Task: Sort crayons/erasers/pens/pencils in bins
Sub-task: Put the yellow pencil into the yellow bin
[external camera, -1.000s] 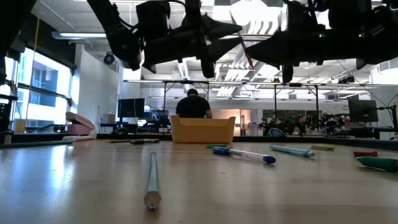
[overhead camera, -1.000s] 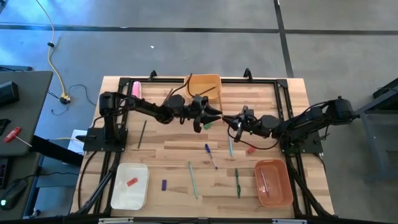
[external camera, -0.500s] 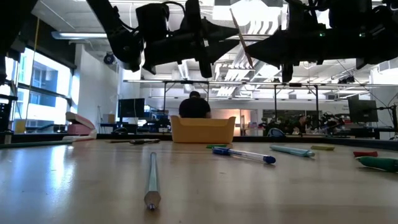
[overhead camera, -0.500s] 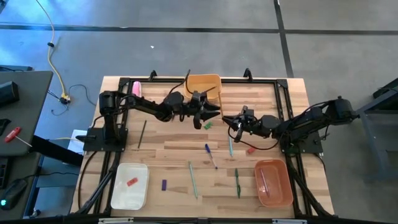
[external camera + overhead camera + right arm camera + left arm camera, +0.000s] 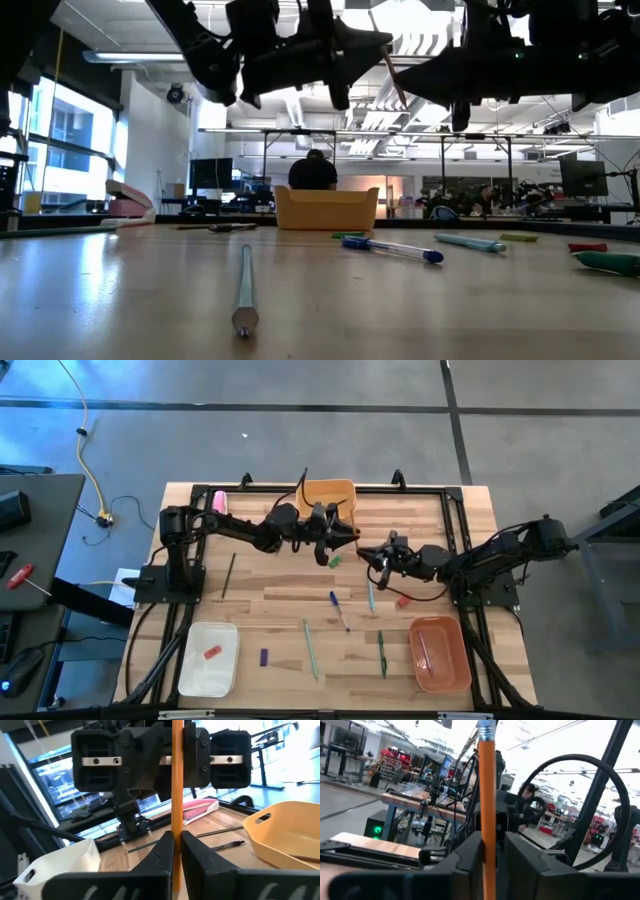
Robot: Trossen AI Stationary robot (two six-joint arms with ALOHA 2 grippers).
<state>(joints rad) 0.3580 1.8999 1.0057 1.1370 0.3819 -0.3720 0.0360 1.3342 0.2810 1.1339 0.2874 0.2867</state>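
Above table (image 5: 270, 595): pencil (image 5: 176, 795) between both grippers' fingers.

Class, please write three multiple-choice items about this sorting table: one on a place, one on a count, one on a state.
1. Where is the purple stub?
A. On the bare table beside the white bin
B. Inside a bin
C. In a claw

2. How many bins are on the table?
A. Two
B. Three
C. Four

3. What is the state of the orange pencil?
A. Lying flat on the table
B. Standing in a bin
C. Gripped by both claws above the table

Answers:
1 A: it lies on wood just outside that bin.
2 B: white, yellow-orange bin, salmon bin.
3 C: left claw and right claw both pinch it.
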